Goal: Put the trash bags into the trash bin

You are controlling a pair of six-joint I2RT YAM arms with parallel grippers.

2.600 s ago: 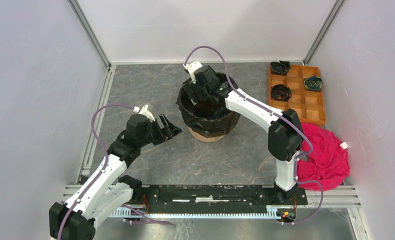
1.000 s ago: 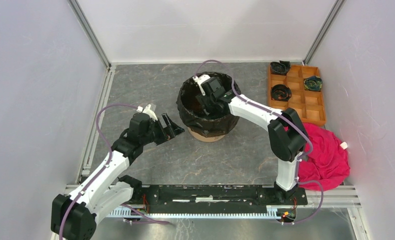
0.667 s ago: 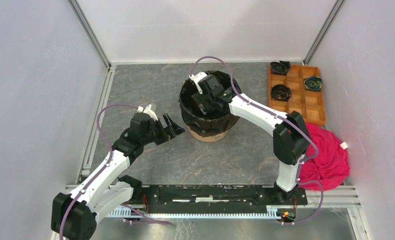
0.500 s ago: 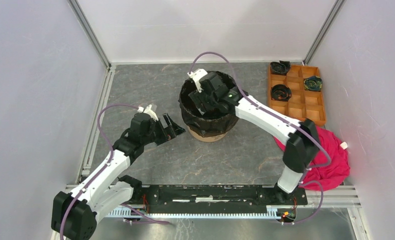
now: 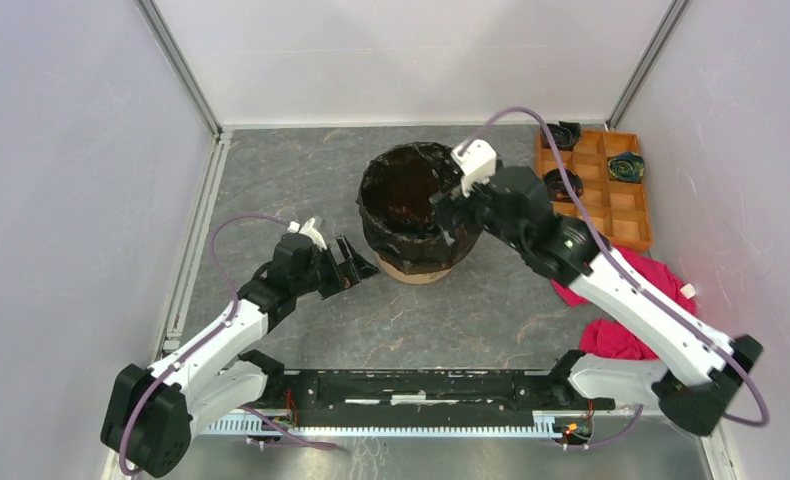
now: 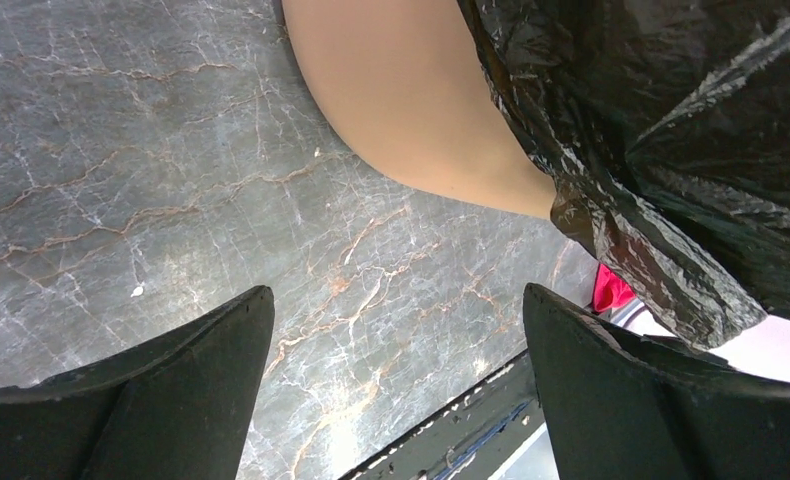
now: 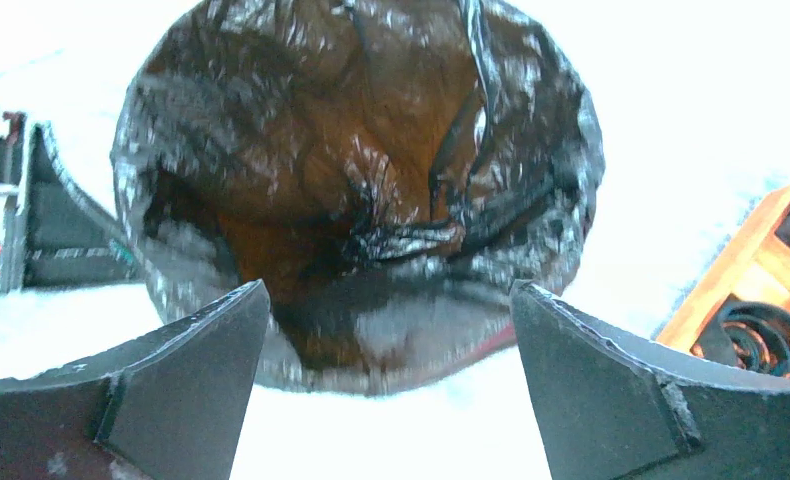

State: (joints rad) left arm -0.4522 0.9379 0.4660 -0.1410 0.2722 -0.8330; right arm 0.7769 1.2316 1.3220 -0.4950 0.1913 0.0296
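Observation:
The orange trash bin [image 5: 412,268] stands mid-table, lined with the glossy black trash bag [image 5: 411,190], whose film is folded over the rim and down the sides. My right gripper [image 5: 449,215] is open and empty, just outside the bin's right rim. Its wrist view looks into the lined bin [image 7: 371,180] between open jaws [image 7: 386,380]. My left gripper [image 5: 356,262] is open and empty, low by the bin's left base. Its wrist view shows the bare orange wall [image 6: 411,100] and the overhanging bag [image 6: 651,150] above open jaws [image 6: 396,390].
An orange-brown compartment tray [image 5: 611,200] with small coiled black rolls [image 5: 561,183] sits at the back right. A pink-red cloth [image 5: 661,300] lies at the right under my right arm. Side walls and a front rail bound the table.
My right gripper has lifted out of the bin's inside and pulled back to its right rim, the arm swinging right. My left gripper has edged toward the bin's base.

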